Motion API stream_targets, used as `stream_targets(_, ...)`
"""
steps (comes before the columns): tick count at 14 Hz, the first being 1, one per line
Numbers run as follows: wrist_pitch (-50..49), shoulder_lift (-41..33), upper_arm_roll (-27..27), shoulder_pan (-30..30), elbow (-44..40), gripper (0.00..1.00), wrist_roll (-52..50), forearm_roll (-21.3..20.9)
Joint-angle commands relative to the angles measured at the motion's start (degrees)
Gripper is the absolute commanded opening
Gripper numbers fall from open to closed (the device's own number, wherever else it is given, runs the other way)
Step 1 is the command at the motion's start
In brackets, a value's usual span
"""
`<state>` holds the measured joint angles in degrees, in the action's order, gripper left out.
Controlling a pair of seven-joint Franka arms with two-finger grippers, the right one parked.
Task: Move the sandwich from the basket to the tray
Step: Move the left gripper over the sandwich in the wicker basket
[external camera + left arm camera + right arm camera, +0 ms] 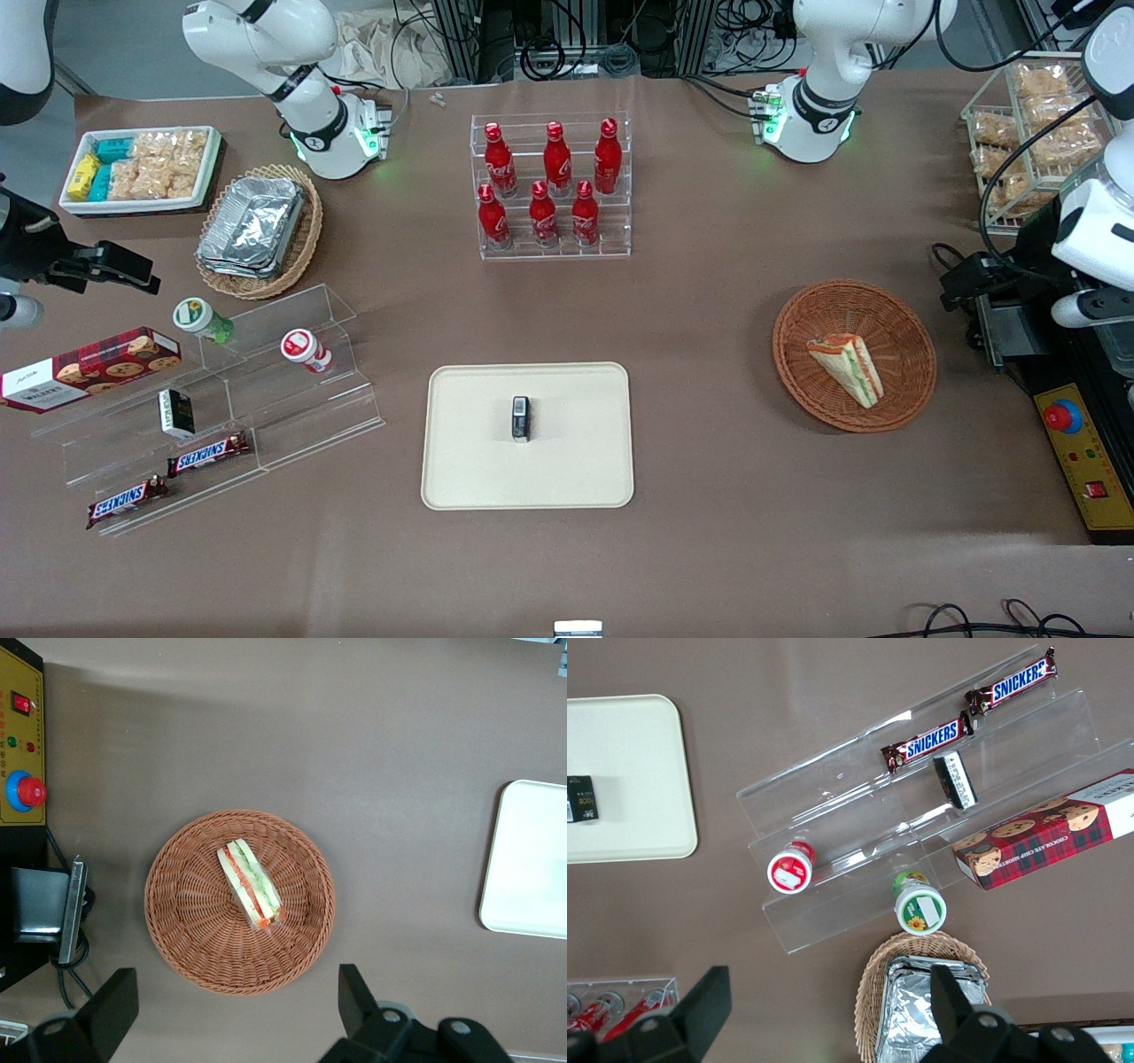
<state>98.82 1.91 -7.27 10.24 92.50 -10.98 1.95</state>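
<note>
Currently the brown table (709, 372) carries all items. Taking the tray (478, 461) as the clock centre in the front view, with 12 o'clock pointing away from the front camera: the clear bottle rack (554, 244) holding six red bottles (556, 158) stands at 12 o'clock, well apart from the tray. The stepped acrylic shelf (292, 399) lies at 9 o'clock, toward the parked arm's end, bearing two Snickers bars (208, 454) and two small cups (306, 349). The basket (904, 319) sits at roughly 2 to 3 o'clock, toward the working arm's end, well apart from the tray.

The tray is cream, flat, and holds one small dark box (521, 418) near its middle.

The sandwich (847, 367) lies inside the basket, near the basket's centre, cut edge showing red and green layers; in the left wrist view the sandwich (251, 882) rests flat on the weave.

The gripper (237, 1014) hangs above the table beside the basket rim, jaws spread wide, grasping nothing, clear of the sandwich.
</note>
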Motion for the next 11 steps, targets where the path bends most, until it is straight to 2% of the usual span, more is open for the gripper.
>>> stream_targets(1, -1.5, 1.0, -0.7, 0.7, -2.1, 1.00, 0.6, 0.2)
stream_targets(5, -4.6, 1.5, -0.5, 1.3, -1.4, 1.00, -0.7, 0.1)
stream_targets(8, -3.9, 1.3, -0.3, 1.4, 2.2, 1.00, -13.2, 0.1)
stream_targets(11, 3.9, 0.4, -0.1, 1.6, 10.4, 1.00, -25.9, 0.1)
